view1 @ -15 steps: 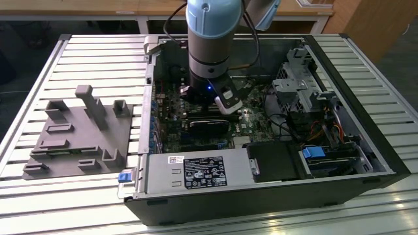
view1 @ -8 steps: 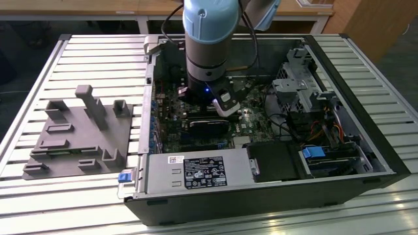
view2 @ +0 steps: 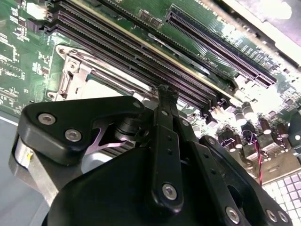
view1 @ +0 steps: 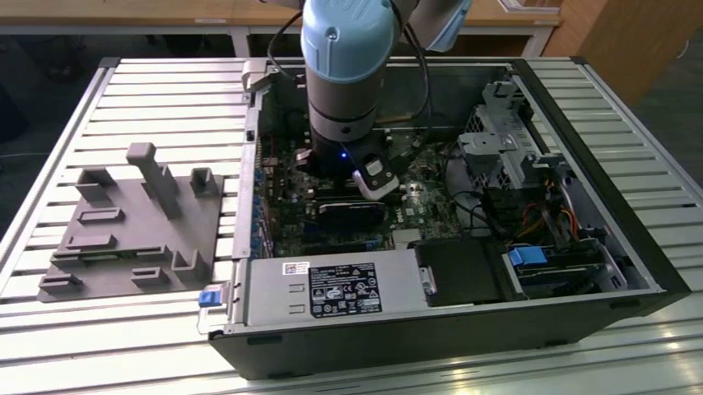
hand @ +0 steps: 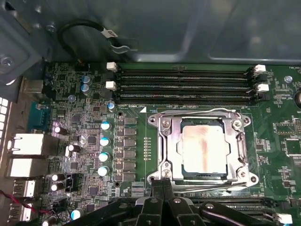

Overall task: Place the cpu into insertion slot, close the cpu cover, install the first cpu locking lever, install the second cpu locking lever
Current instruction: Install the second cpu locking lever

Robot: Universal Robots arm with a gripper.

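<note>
With the cpu [hand: 203, 147] seated under the closed cpu cover [hand: 170, 147], your gripper's [hand: 162, 186] jaws sit pinched together, empty, just beside it. Thin, springy levers: hook their ends.

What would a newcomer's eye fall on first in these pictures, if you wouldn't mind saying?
Most striking in the exterior view is the pale blue robot arm reaching down into the open computer case on the slatted table. In the first wrist view the cpu shows its silvery-beige face in the insertion slot with the cpu cover closed around it, and the gripper sits at the socket's edge. A grey fixture block lies at the exterior view's left.
</note>
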